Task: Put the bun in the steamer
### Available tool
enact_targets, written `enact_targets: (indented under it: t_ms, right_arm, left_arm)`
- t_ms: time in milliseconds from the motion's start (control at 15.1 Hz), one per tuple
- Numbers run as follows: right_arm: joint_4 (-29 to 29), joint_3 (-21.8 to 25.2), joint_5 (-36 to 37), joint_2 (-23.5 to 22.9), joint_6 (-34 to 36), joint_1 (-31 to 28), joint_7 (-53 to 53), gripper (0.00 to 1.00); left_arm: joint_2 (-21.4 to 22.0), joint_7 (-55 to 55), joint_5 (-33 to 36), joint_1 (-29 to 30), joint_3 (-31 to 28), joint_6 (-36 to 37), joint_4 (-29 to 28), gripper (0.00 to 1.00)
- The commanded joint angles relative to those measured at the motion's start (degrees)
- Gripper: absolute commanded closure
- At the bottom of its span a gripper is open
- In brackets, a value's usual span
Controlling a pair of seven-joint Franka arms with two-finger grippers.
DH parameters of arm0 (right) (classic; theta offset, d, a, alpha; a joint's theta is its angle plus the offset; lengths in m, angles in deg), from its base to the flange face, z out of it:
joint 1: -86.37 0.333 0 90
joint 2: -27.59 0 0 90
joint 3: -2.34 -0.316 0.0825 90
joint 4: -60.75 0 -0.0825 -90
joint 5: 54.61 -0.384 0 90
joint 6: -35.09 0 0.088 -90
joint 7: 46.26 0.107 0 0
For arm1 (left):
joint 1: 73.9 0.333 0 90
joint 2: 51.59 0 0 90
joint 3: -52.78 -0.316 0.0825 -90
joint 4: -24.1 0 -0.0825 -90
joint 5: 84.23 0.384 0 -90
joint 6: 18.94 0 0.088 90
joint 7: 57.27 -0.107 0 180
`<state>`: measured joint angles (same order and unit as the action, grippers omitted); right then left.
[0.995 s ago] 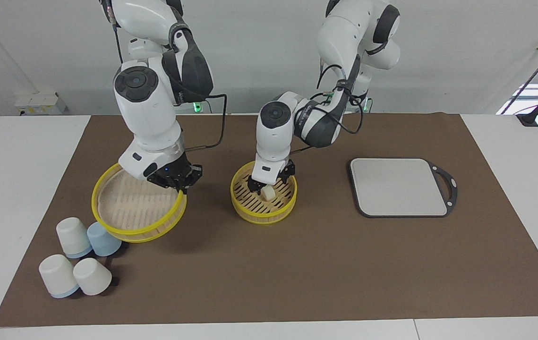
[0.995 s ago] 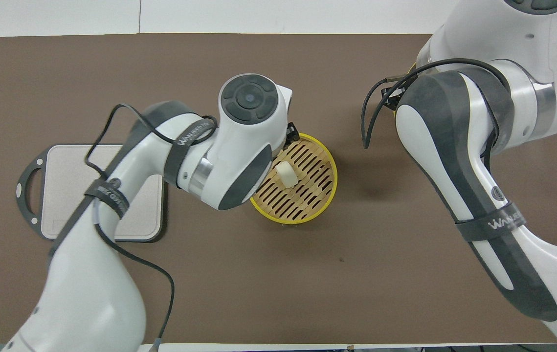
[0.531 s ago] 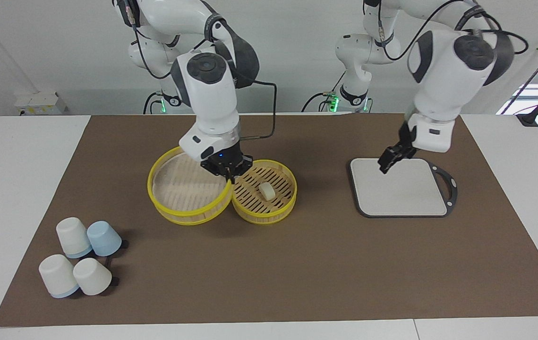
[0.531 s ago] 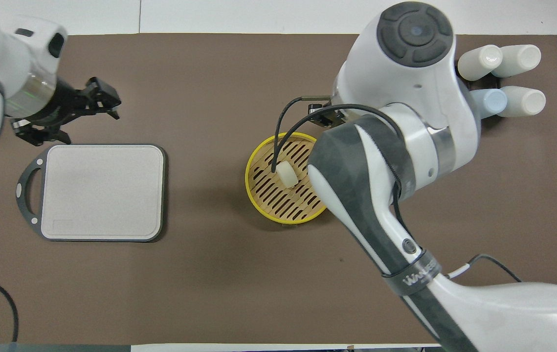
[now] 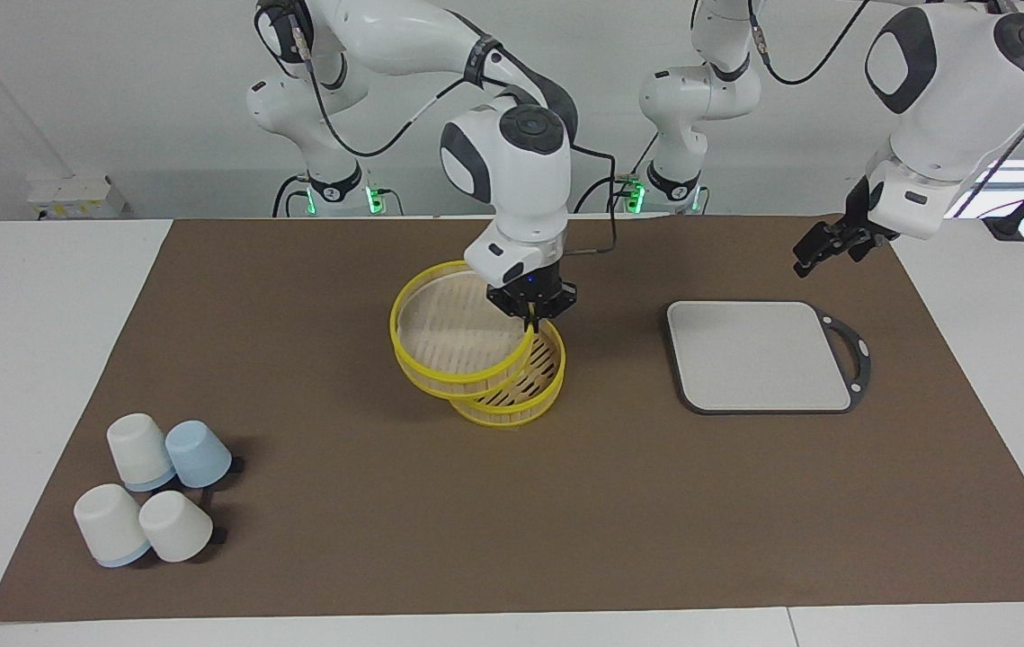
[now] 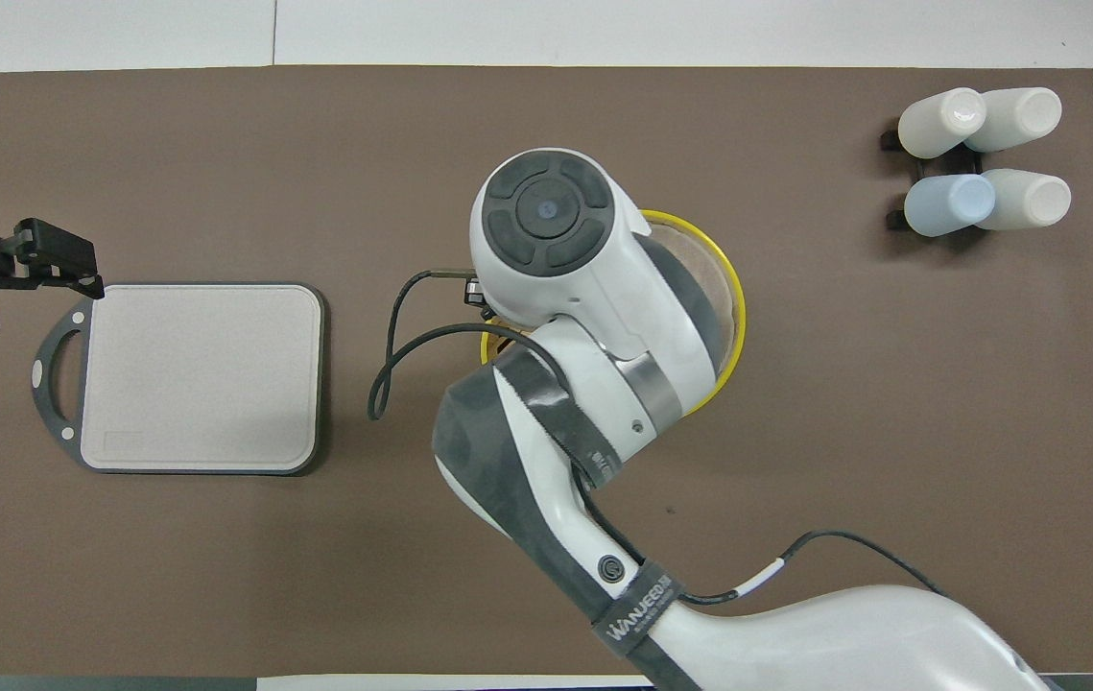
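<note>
Here, in the facing view, your right gripper [image 5: 531, 310] sits at the middle of the brown mat [image 5: 386, 503], its fingertips pinched together on the yellow rim of the steamer's upper piece [image 5: 458, 328]. That upper piece hangs tilted, lower on the side away from the robots, and it overlaps the steamer basket [image 5: 529, 395] resting on the mat beneath it. You can see only a crescent of the basket's slatted floor and yellow rim. The bun does not show; the tilted upper piece covers the part of the basket where it would lie, so you cannot tell its place. Your left gripper [image 5: 826, 244] is up in the air over the mat by the grey board [image 5: 759, 355], toward the left arm's end of the table, with its fingers spread and nothing between them. Four upturned cups [image 5: 156, 490] are clustered at the right arm's end, farther from the robots than the basket.

From overhead, your right arm's wrist covers most of the steamer; only an arc of the upper piece [image 6: 724, 307] shows beside it. The left gripper [image 6: 13, 278] hangs open just off the board [image 6: 201, 374] at its handle end. The cups [image 6: 983, 163] lie at the mat's corner.
</note>
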<state>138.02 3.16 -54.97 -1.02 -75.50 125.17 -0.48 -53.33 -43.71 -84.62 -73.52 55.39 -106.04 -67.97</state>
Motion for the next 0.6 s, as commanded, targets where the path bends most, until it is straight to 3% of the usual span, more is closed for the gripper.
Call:
enact_targets:
  t_ms: [0, 531]
  right_arm:
    - [-1.77, 0.32, 1.06, -2.14, -1.73, 0.49, 1.86, 1.0]
    - [-0.02, 0.23, 2.73, -3.9, -6.65, 2.51, 2.92, 1.0]
  left_arm:
    - [3.15, -3.7, 0.83, 1.2, 0.29, 0.0, -3.99, 0.0]
    - [4.12, -5.56, 0.75, 1.99, 0.65, -2.81, -5.22, 0.0]
